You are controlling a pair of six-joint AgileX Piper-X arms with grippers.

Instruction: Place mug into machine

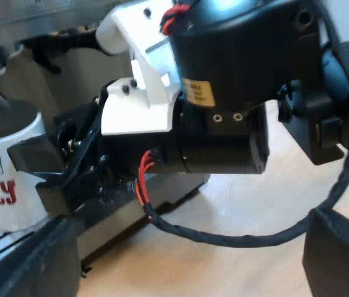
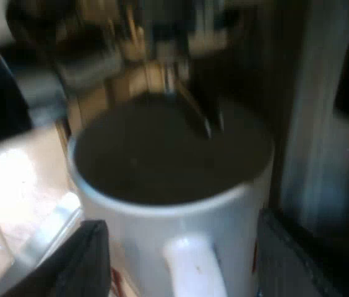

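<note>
A white mug [image 1: 7, 185] with red lettering stands on the espresso machine's drip tray [image 1: 1, 244]. My right gripper [image 1: 44, 179] reaches in to it from the side. In the right wrist view the mug [image 2: 168, 185] sits between that gripper's [image 2: 180, 260] two black fingers [image 2: 91, 260], which press against its walls, with its handle pointing back toward the wrist. The mug's dark mouth lies just below the machine's metal spouts [image 2: 174, 74]. My left gripper [image 1: 187, 266] hangs back over the table behind the right arm, open and holding nothing.
The right arm's black body and white bracket [image 1: 143, 80] stand close before the left gripper. Pale wooden table top [image 1: 255, 204] runs beside the machine's metal base [image 1: 125, 213]. The machine's dark inner wall [image 2: 323, 154] rises close to the mug.
</note>
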